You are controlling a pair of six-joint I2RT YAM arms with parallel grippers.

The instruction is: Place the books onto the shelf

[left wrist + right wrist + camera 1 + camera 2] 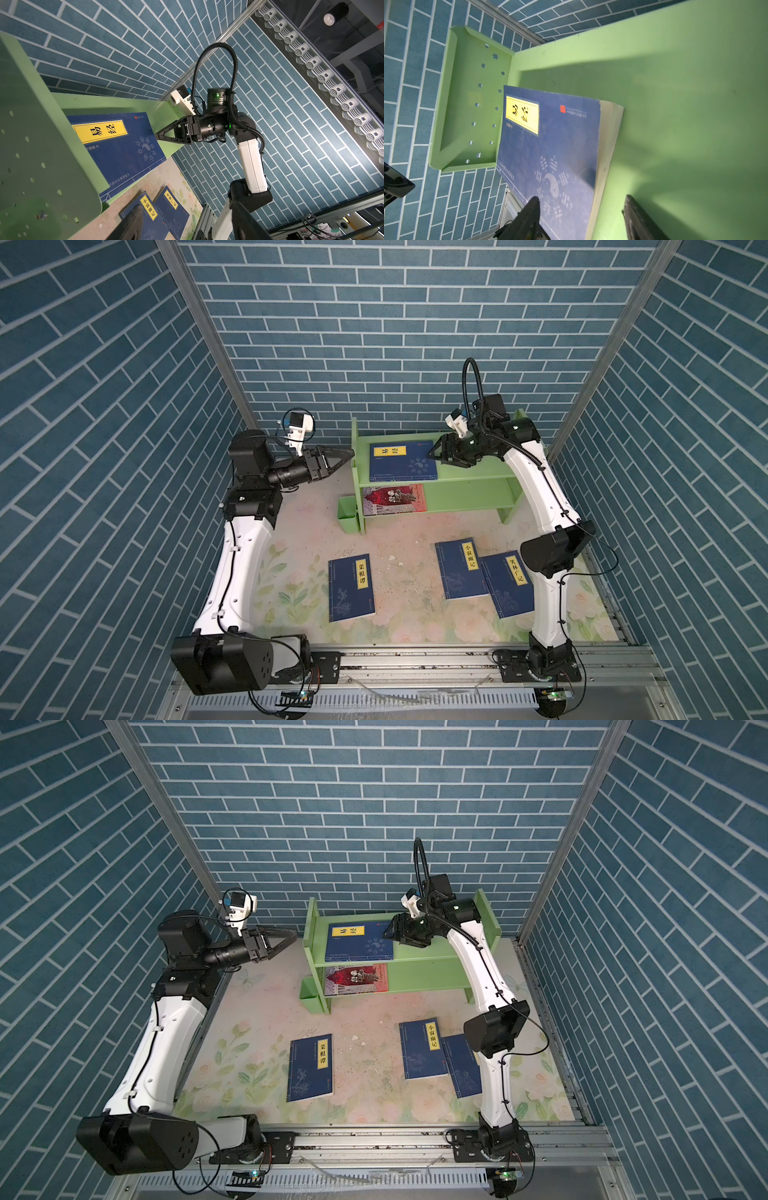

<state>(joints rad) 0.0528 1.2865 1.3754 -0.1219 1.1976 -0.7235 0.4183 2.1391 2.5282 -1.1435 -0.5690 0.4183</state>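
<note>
The right gripper (pixel 581 197), spread, straddles the edge of the blue book (pixel 550 145) atop the shelf (pixel 675 104); left gripper (pixel 348 454) spread, empty.

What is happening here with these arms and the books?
The right pincer stands open at the blue book lying on the top tier of the shelf. A red-and-grey book lies on the lower tier. Three blue books lie on the table, two overlapping. The left pincer hovers beside the shelf, holding nothing.

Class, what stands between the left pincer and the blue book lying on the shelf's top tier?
The shelf's green side panel stands there, visible in both top views.
</note>
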